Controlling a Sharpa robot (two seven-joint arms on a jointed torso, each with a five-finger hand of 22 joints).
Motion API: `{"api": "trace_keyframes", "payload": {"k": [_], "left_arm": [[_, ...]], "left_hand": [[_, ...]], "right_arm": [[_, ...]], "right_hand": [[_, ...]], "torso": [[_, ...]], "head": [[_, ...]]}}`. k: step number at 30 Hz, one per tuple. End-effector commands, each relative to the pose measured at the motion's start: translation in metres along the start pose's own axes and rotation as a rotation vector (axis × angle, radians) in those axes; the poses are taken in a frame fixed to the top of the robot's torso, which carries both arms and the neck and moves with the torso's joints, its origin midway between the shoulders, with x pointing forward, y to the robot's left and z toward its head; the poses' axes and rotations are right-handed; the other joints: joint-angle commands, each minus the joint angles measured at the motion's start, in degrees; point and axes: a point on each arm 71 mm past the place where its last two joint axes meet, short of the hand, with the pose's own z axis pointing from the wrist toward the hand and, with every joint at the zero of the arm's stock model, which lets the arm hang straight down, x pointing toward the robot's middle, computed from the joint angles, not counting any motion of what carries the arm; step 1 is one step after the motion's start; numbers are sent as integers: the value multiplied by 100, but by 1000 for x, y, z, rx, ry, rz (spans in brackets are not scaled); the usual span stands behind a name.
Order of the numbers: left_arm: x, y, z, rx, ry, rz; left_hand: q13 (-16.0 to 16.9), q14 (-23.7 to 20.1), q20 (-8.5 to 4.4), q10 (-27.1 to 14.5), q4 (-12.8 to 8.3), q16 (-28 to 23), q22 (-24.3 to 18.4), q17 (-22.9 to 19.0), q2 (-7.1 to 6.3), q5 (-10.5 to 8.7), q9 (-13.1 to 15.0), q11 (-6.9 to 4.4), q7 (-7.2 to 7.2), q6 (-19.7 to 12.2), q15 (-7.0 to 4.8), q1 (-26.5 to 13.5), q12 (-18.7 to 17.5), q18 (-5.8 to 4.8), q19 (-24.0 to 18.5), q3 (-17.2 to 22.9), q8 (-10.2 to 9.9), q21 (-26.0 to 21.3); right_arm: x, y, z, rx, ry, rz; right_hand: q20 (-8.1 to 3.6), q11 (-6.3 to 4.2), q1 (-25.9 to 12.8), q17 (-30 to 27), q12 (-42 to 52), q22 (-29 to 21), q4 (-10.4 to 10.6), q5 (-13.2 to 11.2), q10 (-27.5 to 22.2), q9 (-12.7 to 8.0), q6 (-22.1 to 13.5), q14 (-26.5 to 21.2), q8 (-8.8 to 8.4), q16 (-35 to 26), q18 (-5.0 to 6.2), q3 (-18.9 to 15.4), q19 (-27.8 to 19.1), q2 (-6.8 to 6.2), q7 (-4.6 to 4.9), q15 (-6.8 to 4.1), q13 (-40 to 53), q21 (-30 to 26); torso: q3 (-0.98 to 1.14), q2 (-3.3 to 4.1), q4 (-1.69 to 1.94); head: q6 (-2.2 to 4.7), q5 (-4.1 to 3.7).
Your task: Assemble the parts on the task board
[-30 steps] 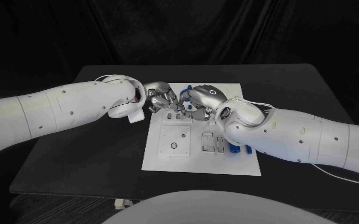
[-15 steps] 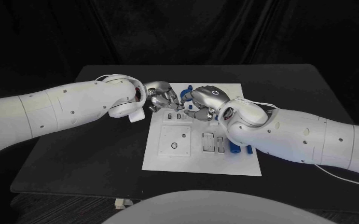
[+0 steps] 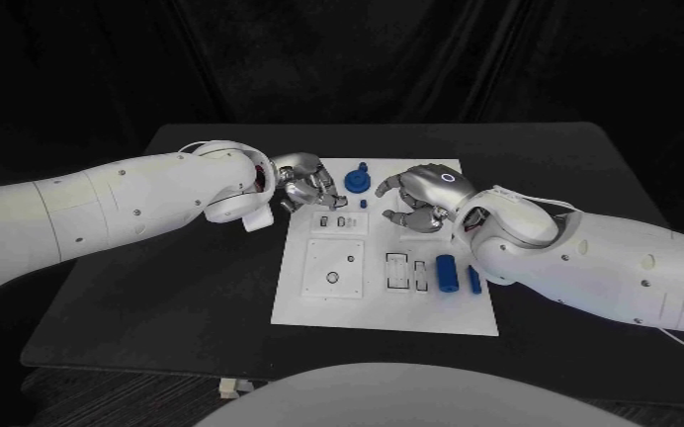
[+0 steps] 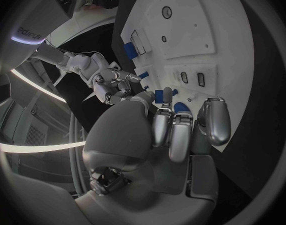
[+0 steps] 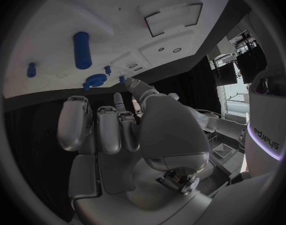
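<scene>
A blue round part (image 3: 357, 183) w/ upright peg is seen on the task board (image 3: 457, 318) far edge, betw. both hands. Left hand (image 3: 303, 186) is nearer, just beside it, fingers curled, a small blue part held between the fingertips. Right hand (image 3: 422, 200) is likewise curled but empty.

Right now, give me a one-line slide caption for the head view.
Both hands, left hand and right hand, hover over the task board among blue parts.

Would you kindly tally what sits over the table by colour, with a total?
Blue parts: at least 7 (cylinder, rod, disc, small pegs)
White board: 1
Silver hands: 2 (left hand, right hand)
Total: at least 10
</scene>
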Motion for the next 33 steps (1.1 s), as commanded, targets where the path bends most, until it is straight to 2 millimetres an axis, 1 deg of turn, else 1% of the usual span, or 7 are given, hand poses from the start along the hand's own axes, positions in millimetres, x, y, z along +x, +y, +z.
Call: {"api": "trace_keyframes", "payload": {"k": [1,11,14,23,25,31,33], "left_arm": [[2,3,0,-40,23,-8],[2,4,-3,-253,204,54],[-4,-2,-3,-299,242,88],[-13,-18,11,-397,322,167],[-14,-21,16,-406,332,178],[-13,-30,28,-412,337,195],[-13,-32,31,-414,334,197]], "left_hand": [[816,606,-2,61,-530,15,1009,1509,-61,27,33,-13,-65,89,-23,-103,32,27,79,621,60,53],[889,606,-35,180,-619,15,1065,1509,-178,-12,87,-55,-103,115,-65,-212,112,-13,256,794,95,217],[898,606,-57,203,-718,15,1073,1509,-211,-258,95,-69,-111,130,-84,-316,121,-21,295,1018,61,249],[920,606,-65,233,-774,15,1074,1509,-223,-325,110,-73,-113,148,-89,-433,142,-22,306,1157,39,256],[909,606,-66,219,-791,15,1069,1509,-221,-331,111,-71,-109,140,-89,-460,131,-19,293,1192,26,244],[881,606,-61,174,-835,15,1052,1509,-192,-385,103,-54,-87,104,-77,-567,98,-8,245,1298,-43,200],[876,606,-58,165,-852,15,1047,1509,-176,-397,95,-47,-78,94,-72,-593,92,-6,233,1331,-71,189]], "right_arm": [[-13,-3,-7,22,-17,-23],[-56,-9,-26,51,-66,-52],[-62,-10,-32,60,-69,-55],[-66,-15,-39,85,-31,-68],[-65,-16,-39,86,-27,-69],[-62,-18,-39,91,-7,-73],[-60,-19,-40,94,2,-73]], "right_hand": [[37,11,74,-21,-53,946,-37,-24,150,-3,-11,283,-38,-35,-27,16,11,26,2,25,783,-29],[43,29,151,-55,-70,939,-61,-22,130,12,73,276,-16,-53,-24,42,-1,71,6,38,755,-57],[45,31,171,-67,-74,936,-68,-20,125,14,88,273,-14,-60,-22,50,-4,81,8,39,745,-66],[49,41,207,-124,-95,925,-76,-10,95,16,114,261,-13,-90,-15,70,-17,111,14,46,699,-105],[51,43,222,-134,-99,924,-82,3,90,17,123,258,-13,-97,-15,78,-19,118,16,48,692,-110],[53,45,232,-142,-104,921,-84,21,83,18,135,256,-13,-101,-13,84,-23,126,18,50,682,-119],[54,46,233,-153,-129,918,-82,25,46,18,141,254,-12,-107,-11,86,-26,130,19,51,624,-130]], "torso": [[1,0,-2],[4,1,-2],[4,2,-1],[9,-2,-1],[22,-16,-9],[47,-34,-20],[43,-31,-19]], "head": [[-1,-31],[-1,-126],[-1,-149],[-1,-250],[-1,-267],[-1,-256],[-1,-262]]}}
